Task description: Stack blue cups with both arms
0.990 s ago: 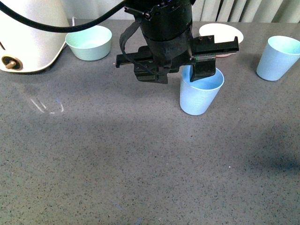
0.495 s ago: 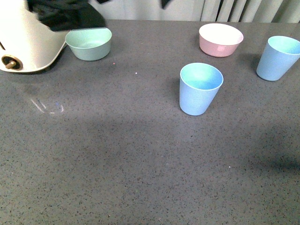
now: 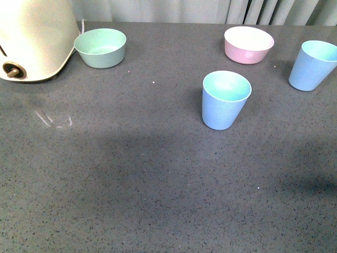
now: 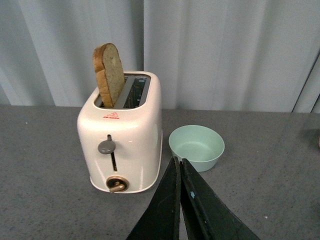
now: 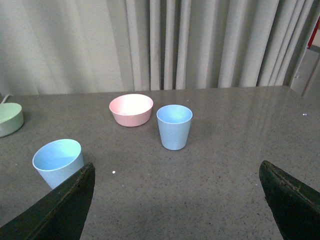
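Cream toaster [image 4: 122, 137] holding bread slice [image 4: 110, 75], mint bowl [image 4: 196, 147] beside it, left end effector [image 4: 179, 161] pressed closed

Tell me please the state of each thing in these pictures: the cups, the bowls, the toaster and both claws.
Middle blue cup: upright, empty, not stacked.
Right blue cup: upright, empty, standing apart.
Mint-green bowl: upright, empty.
Pink bowl: upright, empty.
Toaster: bread slice standing in one slot, lever up.
Left claw: shut, holding nothing.
Right claw: open, holding nothing.

Black left tool [image 4: 179, 162] (tapered, pointed)
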